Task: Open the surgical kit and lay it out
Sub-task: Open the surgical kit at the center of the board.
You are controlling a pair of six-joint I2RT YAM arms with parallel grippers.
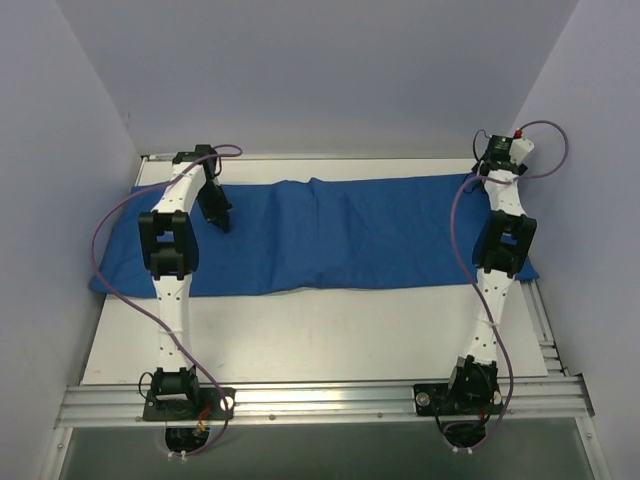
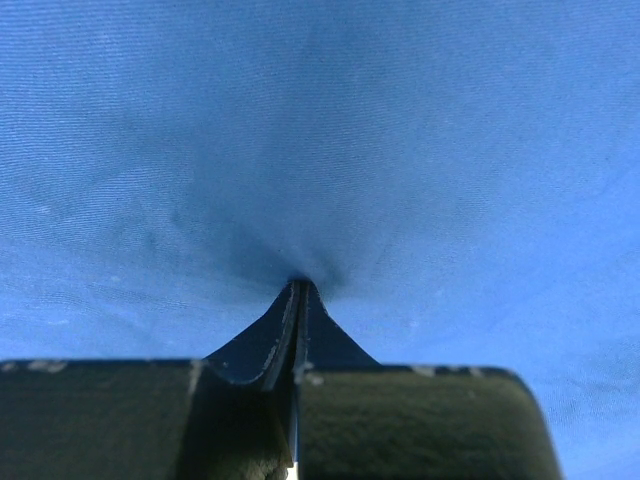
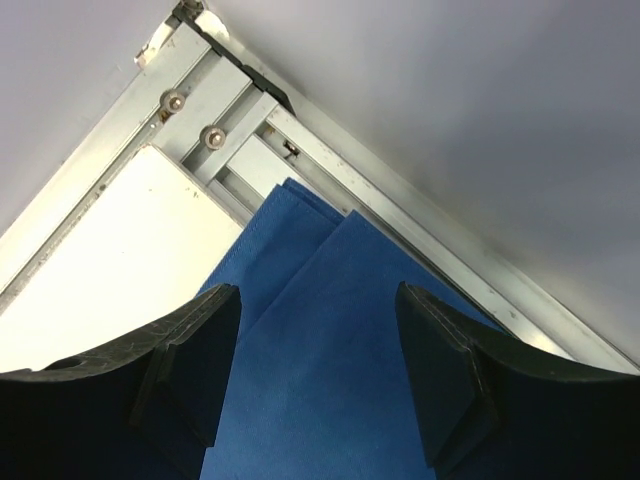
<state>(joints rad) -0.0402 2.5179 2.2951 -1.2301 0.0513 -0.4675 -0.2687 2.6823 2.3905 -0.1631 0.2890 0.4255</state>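
The blue cloth wrap (image 1: 340,235) lies spread in a long strip across the back of the table. It fills the left wrist view (image 2: 400,150) and shows in the right wrist view (image 3: 320,350). My left gripper (image 1: 220,222) is at the cloth's left part, its jaws shut with the tips (image 2: 298,285) pinched on a small pucker of cloth. My right gripper (image 1: 496,182) is over the cloth's far right corner, open and empty (image 3: 315,300), with folded cloth edges between its fingers. The steel tray and the instruments are not in view.
The white tabletop (image 1: 330,335) lies in front of the cloth. Aluminium rails run along the back right corner (image 3: 300,130) and the near edge (image 1: 320,400). Grey walls close in the left, back and right sides.
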